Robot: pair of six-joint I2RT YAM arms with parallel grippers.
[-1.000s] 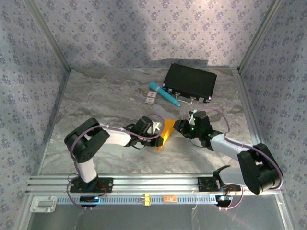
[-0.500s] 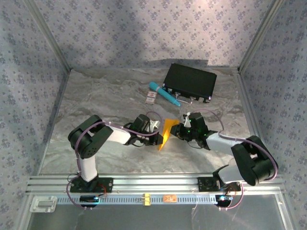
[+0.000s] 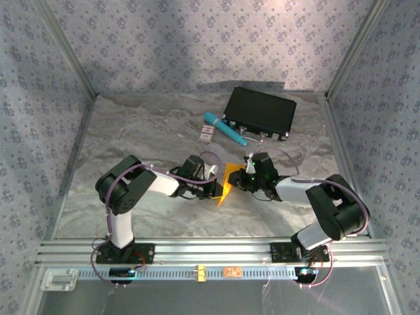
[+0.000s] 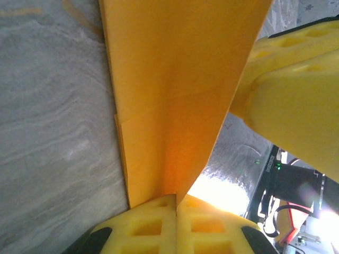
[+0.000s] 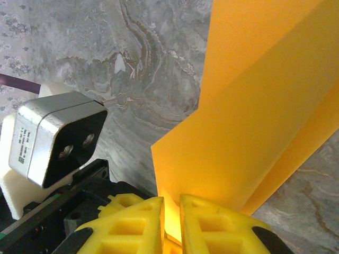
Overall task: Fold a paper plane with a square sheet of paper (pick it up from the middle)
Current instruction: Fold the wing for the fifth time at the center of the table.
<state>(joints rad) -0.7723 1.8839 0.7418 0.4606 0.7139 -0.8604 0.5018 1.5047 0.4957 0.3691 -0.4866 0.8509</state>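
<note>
The left gripper (image 4: 176,200) is clamped tight on the lower edge of the sheet of paper (image 4: 175,95), its two yellow fingers (image 4: 143,227) pressed together with the orange-yellow layers pinched between them. The right gripper (image 5: 170,205) is nearly closed on the same sheet of paper (image 5: 254,121), with just a thin strip of it caught between its yellow fingers (image 5: 217,222). From above, the left gripper (image 3: 213,188) and the right gripper (image 3: 240,178) face each other from either side, and the sheet of paper (image 3: 226,180) stands up between them, raised off the counter (image 3: 144,138) near its middle. The sheet is creased rather than flat: the left wrist view shows a stepped edge where one layer overlaps another, and the right wrist view shows two panels meeting at an angle. One of the right gripper's fingers (image 4: 296,90) presses against the sheet's right side in the left wrist view, and the silver camera (image 5: 58,140) on the left wrist shows beyond the paper in the right wrist view. Farther back on the grey marbled counter lie a small white-and-red card (image 3: 207,134), a teal pen (image 3: 224,128) just beside it, and a black case (image 3: 259,113) touching the pen's far end.
</note>
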